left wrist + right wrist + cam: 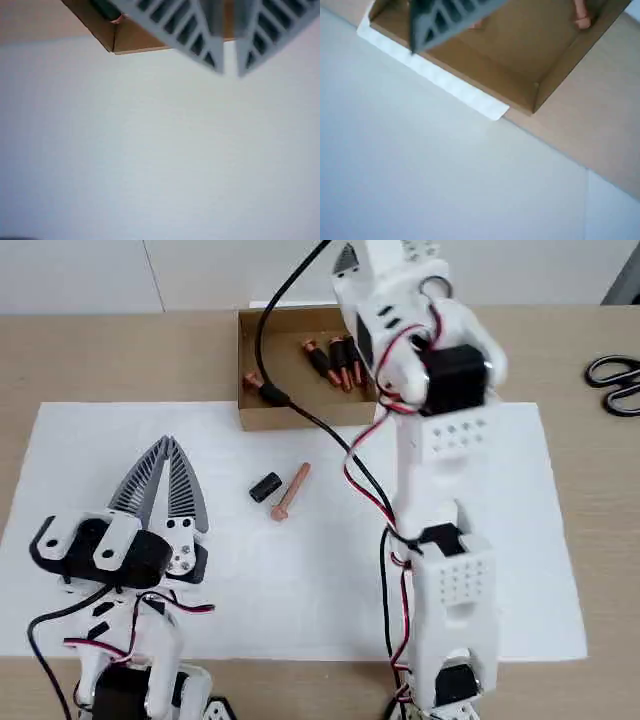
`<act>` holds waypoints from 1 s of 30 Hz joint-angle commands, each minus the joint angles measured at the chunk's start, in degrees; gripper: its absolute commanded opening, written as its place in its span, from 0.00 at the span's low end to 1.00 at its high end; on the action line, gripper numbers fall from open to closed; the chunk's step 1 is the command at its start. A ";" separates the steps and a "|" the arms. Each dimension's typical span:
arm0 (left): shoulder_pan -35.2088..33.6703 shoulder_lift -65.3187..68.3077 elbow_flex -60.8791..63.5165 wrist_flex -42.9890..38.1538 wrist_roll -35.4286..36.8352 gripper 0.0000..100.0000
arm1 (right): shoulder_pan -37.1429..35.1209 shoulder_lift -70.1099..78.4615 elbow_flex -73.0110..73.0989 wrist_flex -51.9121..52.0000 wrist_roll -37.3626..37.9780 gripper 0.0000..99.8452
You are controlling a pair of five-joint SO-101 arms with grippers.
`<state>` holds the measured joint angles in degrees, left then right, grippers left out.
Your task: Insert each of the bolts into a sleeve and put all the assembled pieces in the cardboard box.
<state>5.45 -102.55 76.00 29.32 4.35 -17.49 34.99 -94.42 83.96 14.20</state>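
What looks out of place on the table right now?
One bolt and one black sleeve lie side by side but not joined on the white paper, outside the cardboard box. The pieces inside it look assembled. Nothing seems spilled or damaged.

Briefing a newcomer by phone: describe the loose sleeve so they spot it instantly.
Find the white paper sheet spread in front of the cardboard box. Near its middle lies the sleeve, beside a bolt. The sleeve is short, stubby and black; the bolt is longer and copper-coloured.
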 commanded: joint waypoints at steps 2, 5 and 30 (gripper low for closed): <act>0.26 -0.35 0.13 -0.97 0.26 0.01 | 0.48 -11.91 -2.11 5.49 0.09 0.18; 0.26 -0.35 0.13 -0.97 0.26 0.01 | 0.48 -17.89 -2.11 7.60 0.09 0.18; 0.26 -0.26 2.86 -0.97 0.00 0.01 | 0.48 -47.69 34.99 10.33 -0.09 0.18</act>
<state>5.45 -102.55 79.08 29.32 4.26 -17.23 -12.04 -67.43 94.86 14.20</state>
